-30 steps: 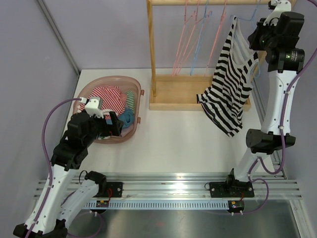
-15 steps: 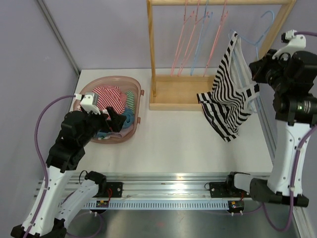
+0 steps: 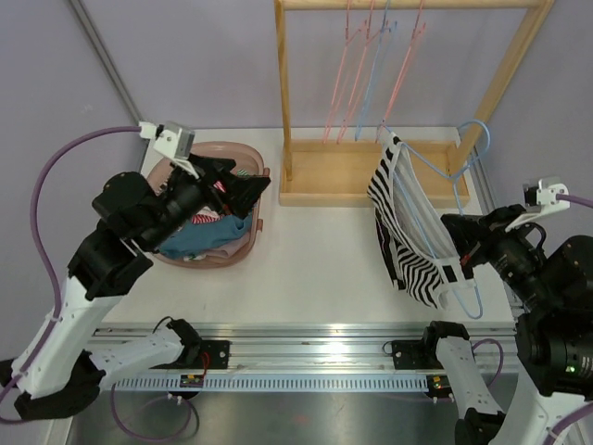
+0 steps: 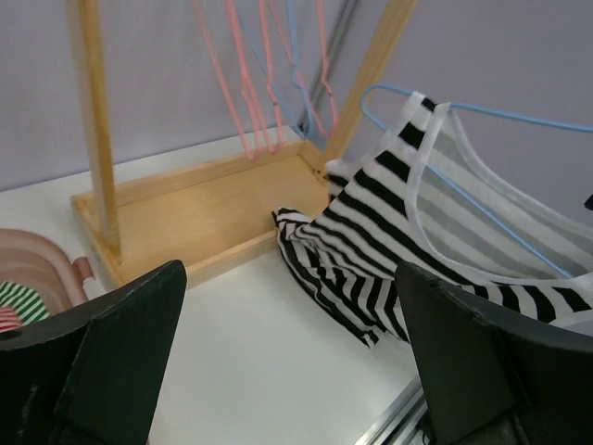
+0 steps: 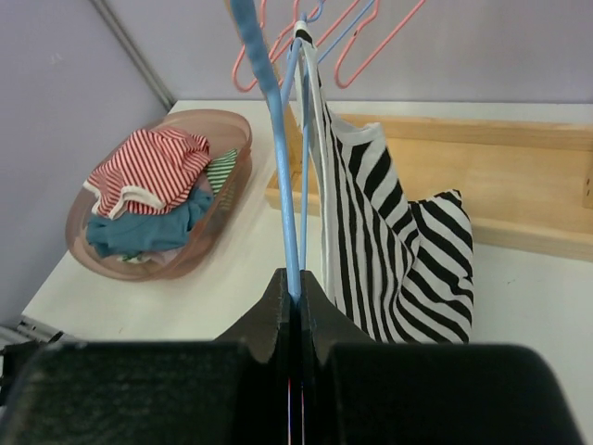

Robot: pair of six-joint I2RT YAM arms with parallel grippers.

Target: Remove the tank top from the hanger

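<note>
A black-and-white striped tank top (image 3: 400, 232) hangs on a light blue hanger (image 3: 443, 176), off the rack and low over the table at the right. My right gripper (image 3: 463, 255) is shut on the blue hanger's wire (image 5: 289, 250), with the tank top (image 5: 389, 250) draped to the left of it. My left gripper (image 3: 243, 190) is open and empty, raised above the basket and pointing toward the tank top (image 4: 408, 241), well apart from it. The hanger (image 4: 482, 176) shows through the top's straps in the left wrist view.
A wooden rack (image 3: 357, 176) with several pink and blue hangers (image 3: 366, 74) stands at the back. A pink basket (image 3: 232, 250) of clothes sits at the left. The metal rail (image 3: 324, 348) runs along the table's near edge.
My right arm has moved the hanger with the tank top, already off the rack, toward the near edge. My left arm has risen and swung right over the basket.
</note>
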